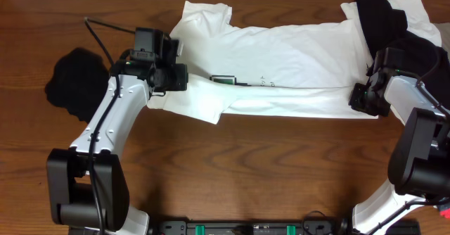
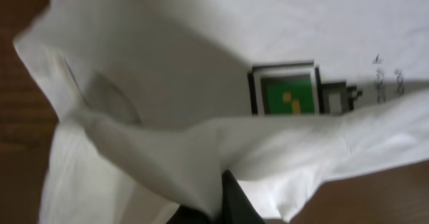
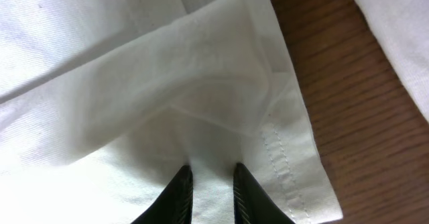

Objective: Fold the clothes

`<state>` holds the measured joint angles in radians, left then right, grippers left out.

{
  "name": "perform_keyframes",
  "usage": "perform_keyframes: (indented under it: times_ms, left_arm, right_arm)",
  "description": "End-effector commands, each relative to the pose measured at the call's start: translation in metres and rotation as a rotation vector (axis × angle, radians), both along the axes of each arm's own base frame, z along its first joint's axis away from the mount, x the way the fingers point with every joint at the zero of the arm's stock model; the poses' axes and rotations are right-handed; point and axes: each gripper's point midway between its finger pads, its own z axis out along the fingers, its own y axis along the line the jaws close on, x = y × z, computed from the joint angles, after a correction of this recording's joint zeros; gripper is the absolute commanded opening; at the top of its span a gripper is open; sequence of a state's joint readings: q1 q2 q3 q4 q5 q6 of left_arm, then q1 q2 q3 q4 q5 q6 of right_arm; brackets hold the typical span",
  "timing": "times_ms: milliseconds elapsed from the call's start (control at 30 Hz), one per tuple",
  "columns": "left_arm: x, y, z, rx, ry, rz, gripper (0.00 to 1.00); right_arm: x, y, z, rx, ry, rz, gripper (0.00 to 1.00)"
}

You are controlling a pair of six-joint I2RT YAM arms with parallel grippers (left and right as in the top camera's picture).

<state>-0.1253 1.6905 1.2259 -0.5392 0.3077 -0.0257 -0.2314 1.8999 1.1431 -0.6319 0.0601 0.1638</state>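
Observation:
The white T-shirt [image 1: 281, 59] lies spread across the table, its lower edge folded up over part of the green print [image 1: 223, 79]. My left gripper [image 1: 184, 79] is shut on a raised fold of the shirt near its left sleeve. In the left wrist view the cloth is pinched at my left gripper [image 2: 226, 187], and the green print [image 2: 289, 94] shows beyond it. My right gripper [image 1: 360, 98] is part open over the shirt's right end. In the right wrist view a ridge of white cloth next to the stitched hem [image 3: 288, 163] lies below the parted dark fingers of my right gripper [image 3: 211, 184].
A black garment [image 1: 383, 20] lies over another white garment [image 1: 425, 24] at the back right, close to my right arm. A second black garment [image 1: 74, 80] is bunched at the left. Bare wooden table [image 1: 267, 164] runs along the front.

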Motion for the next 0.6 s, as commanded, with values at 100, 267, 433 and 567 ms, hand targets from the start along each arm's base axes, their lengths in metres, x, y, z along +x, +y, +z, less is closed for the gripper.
perform_keyframes:
  times_ms: [100,267,433,567]
  left_arm:
    - [0.02,-0.001,0.005,-0.011,-0.063,0.019,0.06]
    - [0.036,-0.003,0.013,-0.021,-0.138,0.019,0.07]
    - [0.044,-0.004,0.018,-0.027,-0.179,0.019,0.12]
    - [0.04,-0.003,0.013,-0.028,-0.16,0.025,0.16]
  right_arm:
    - [-0.009,0.003,-0.01,0.006,0.032,0.014,0.2]
    - [-0.009,0.003,-0.01,0.006,0.032,0.014,0.2]
    - [-0.009,0.003,-0.01,0.006,0.032,0.014,0.2]
    - [-0.009,0.003,-0.01,0.006,0.031,0.014,0.19]
